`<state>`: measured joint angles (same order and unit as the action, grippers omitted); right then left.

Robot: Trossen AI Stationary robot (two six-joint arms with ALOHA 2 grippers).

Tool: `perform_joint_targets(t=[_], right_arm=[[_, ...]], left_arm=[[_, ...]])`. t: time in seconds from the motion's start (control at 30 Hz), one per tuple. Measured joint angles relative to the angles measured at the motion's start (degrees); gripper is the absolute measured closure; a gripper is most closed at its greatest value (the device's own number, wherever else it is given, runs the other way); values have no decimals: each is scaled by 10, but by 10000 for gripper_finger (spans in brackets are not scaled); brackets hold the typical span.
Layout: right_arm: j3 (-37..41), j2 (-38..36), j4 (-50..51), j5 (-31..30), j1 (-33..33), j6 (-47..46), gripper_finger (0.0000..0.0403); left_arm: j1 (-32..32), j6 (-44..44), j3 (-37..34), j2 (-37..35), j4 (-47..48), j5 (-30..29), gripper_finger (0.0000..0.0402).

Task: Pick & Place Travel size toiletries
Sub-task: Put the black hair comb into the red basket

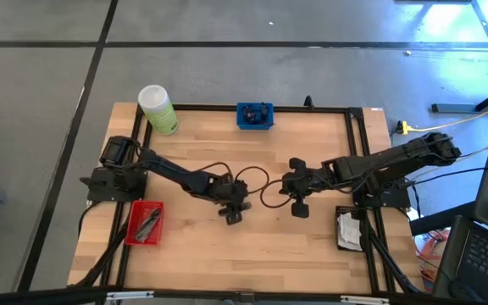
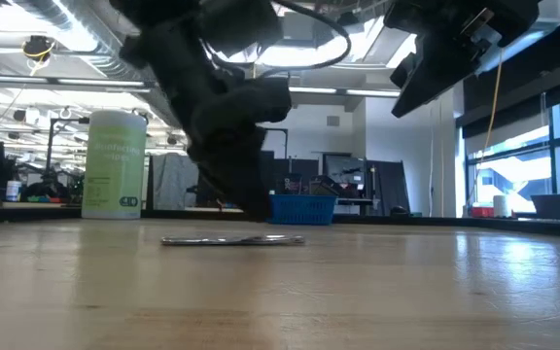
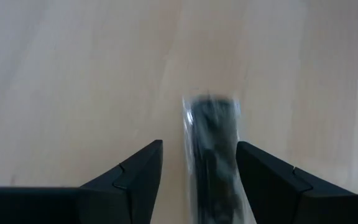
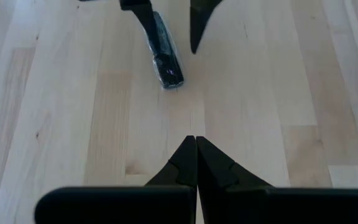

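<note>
The wooden worktop (image 1: 252,169) carries a big light-green bottle (image 1: 158,109) at its far left corner, a blue tray (image 1: 254,116) at the far edge, a red tray (image 1: 145,223) and a black tray (image 1: 348,230) at the near sides. In the middle lies one toiletry (image 4: 165,52): a slim dark tube in a clear shiny wrap, flat on the wood. The left gripper (image 3: 199,163) is low over it, jaws wide, one finger on each side of the tube. The right gripper (image 4: 196,144) hovers near, jaws fully closed and empty.

Dark packet (image 4: 165,50) lies between left end effector (image 4: 169,18) fingers.
</note>
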<state>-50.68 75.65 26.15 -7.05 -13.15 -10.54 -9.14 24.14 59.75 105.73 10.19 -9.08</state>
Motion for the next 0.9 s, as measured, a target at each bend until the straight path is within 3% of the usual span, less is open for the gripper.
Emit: perform_joint_targets(t=[0.4,0.7,0.9], right_arm=[[21,0,-19,0,0,3,400],[49,0,-55,1,0,3,399],[51,0,-75,2,0,5,399]], left_arm=[[-63,26,79,0,262,-7,199],[-101,41,92,0,292,-78,199],[-91,30,92,0,284,-45,199]])
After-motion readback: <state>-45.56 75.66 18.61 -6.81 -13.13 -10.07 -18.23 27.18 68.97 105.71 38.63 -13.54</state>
